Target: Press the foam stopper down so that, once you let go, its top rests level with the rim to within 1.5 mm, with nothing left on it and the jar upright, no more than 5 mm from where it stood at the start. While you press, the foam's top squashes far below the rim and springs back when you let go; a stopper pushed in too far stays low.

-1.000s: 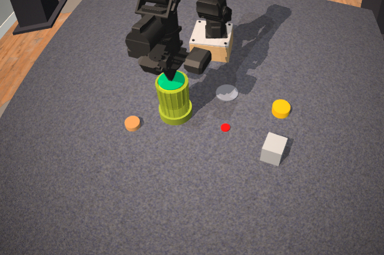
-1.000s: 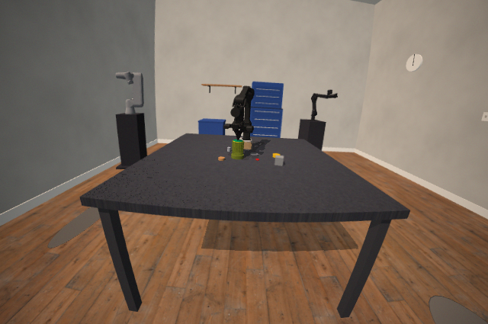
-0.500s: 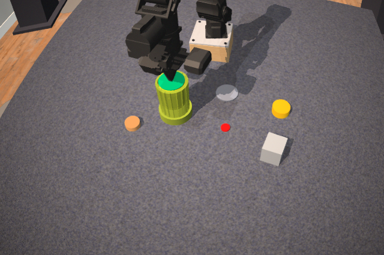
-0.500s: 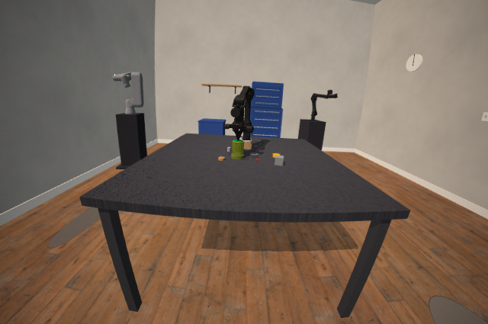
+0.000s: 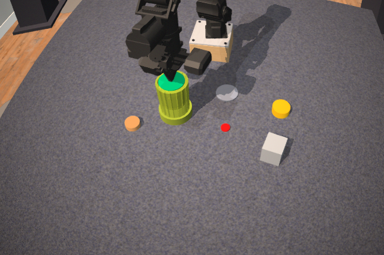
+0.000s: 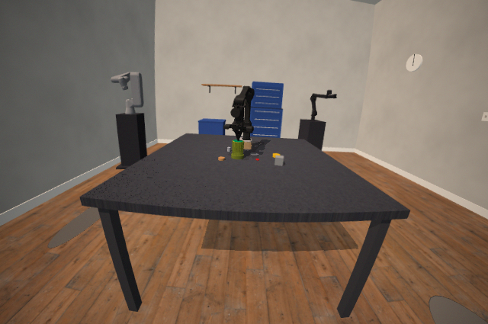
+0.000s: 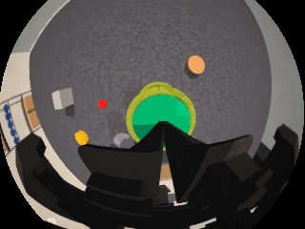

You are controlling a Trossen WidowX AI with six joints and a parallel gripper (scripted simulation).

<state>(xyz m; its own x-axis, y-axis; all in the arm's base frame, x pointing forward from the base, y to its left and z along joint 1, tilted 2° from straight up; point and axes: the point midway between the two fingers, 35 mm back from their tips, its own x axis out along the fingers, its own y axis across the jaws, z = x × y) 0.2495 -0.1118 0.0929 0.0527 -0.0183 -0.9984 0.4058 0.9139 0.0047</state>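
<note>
So we've got the claw (image 5: 170, 75) pinched fully closed with nothing in it, tips pointing down onto the green foam stopper (image 5: 172, 82), which sits in the mouth of the ribbed yellow-green jar (image 5: 174, 103) standing upright near the middle of the surface (image 5: 93, 183). We reckon the foam is soft and springy, so there's nothing to grab here; it's a push with the closed tips, and they're touching near the middle of the disc, where we'd rather be so it doesn't tip. The jar looks light, so any sideways shove could scoot it. Room is fine: the orange disc (image 5: 132, 123), grey disc (image 5: 227, 92) and red dot (image 5: 225, 127) are apart from the jar, and table edges are far off.
</note>
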